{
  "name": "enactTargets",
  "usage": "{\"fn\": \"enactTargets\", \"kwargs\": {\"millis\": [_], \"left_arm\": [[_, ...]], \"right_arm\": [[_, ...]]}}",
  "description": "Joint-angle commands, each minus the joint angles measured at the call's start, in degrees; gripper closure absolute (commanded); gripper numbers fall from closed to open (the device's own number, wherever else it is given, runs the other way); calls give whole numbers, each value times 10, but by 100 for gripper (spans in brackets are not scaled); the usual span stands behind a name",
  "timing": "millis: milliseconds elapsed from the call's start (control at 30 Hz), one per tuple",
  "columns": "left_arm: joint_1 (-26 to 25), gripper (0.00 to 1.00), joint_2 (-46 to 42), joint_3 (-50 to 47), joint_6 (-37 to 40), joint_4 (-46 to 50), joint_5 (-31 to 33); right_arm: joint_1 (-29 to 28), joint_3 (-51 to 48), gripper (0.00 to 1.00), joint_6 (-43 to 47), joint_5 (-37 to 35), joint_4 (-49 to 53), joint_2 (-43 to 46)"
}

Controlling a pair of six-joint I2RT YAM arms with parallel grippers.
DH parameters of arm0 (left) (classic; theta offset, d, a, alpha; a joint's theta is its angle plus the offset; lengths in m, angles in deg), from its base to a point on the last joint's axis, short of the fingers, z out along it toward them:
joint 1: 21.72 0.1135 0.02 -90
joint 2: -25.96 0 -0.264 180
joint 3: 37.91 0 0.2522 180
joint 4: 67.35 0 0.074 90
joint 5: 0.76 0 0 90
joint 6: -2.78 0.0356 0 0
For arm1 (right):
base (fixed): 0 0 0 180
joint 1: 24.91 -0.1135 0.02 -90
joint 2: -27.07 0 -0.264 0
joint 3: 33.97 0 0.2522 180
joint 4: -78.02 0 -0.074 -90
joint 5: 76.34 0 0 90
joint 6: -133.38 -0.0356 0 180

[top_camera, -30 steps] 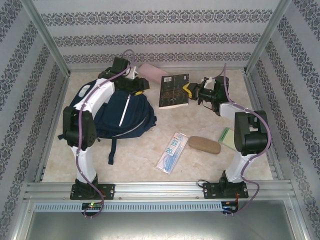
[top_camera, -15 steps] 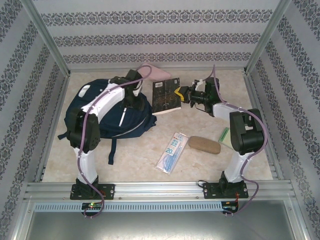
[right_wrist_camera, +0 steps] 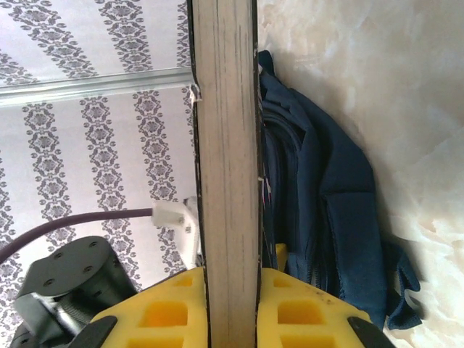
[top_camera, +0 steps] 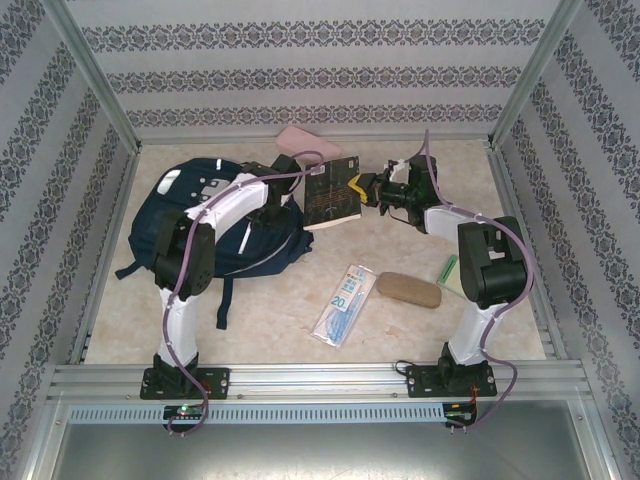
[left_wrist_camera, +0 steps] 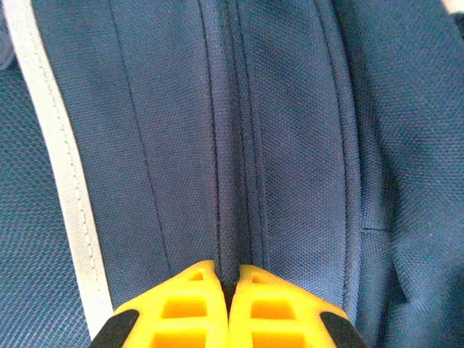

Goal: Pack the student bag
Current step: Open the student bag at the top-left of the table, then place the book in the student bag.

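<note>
top view: the student bag [top_camera: 215,235] lies flat on the left of the table [top_camera: 280,320], toward the far end. the left arm arches over it, and the left gripper [top_camera: 279,203] is down on the bag's far right corner. just to the right, the right gripper [top_camera: 360,187] holds a dark book [top_camera: 330,190] by its right edge, and the book's left edge is just beside the bag. a pink pouch [top_camera: 303,140] lies by the far wall. nearer, mid-table, there's a clear packet [top_camera: 345,300] with a brown case [top_camera: 408,290] beside it, and a green sheet [top_camera: 452,272] by the right arm.

left wrist: yellow fingers [left_wrist_camera: 190,304] pressed together, tips on navy fabric right at a seam, with a grey stripe down the left. can't tell if any cloth is pinched between them.

right wrist: yellow fingers [right_wrist_camera: 304,308] clamped on the book, seen edge-on with its pages running up the middle. the bag lies just beyond it on the marbled table.
</note>
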State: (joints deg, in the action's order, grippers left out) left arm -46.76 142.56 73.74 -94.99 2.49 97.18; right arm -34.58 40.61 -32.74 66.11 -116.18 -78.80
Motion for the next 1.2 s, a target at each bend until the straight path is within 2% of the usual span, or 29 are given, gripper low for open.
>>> {"fn": "enactTargets", "kwargs": {"millis": [0,300,500,600,967,1167], "left_arm": [[13,100,-75,20,-18,-11,-4],[113,100,-201,19,-83,-79,-205],[191,100,-250,-14,-155,-162,-353],[215,100,-255,-30,-187,-191,-403],[231,100,-258,-43,-257,-250,-479],[231,100,-260,-51,-278,-264,-495]], "right_arm": [[-17,28,100,-2,5,-40,-4],[-66,48,100,-35,-16,-91,-40],[-117,85,100,-85,-41,-171,-99],[-141,109,100,-99,-66,-192,-128],[-230,240,100,-115,-171,-190,-242],[-275,371,100,-114,-216,-150,-341]]}}
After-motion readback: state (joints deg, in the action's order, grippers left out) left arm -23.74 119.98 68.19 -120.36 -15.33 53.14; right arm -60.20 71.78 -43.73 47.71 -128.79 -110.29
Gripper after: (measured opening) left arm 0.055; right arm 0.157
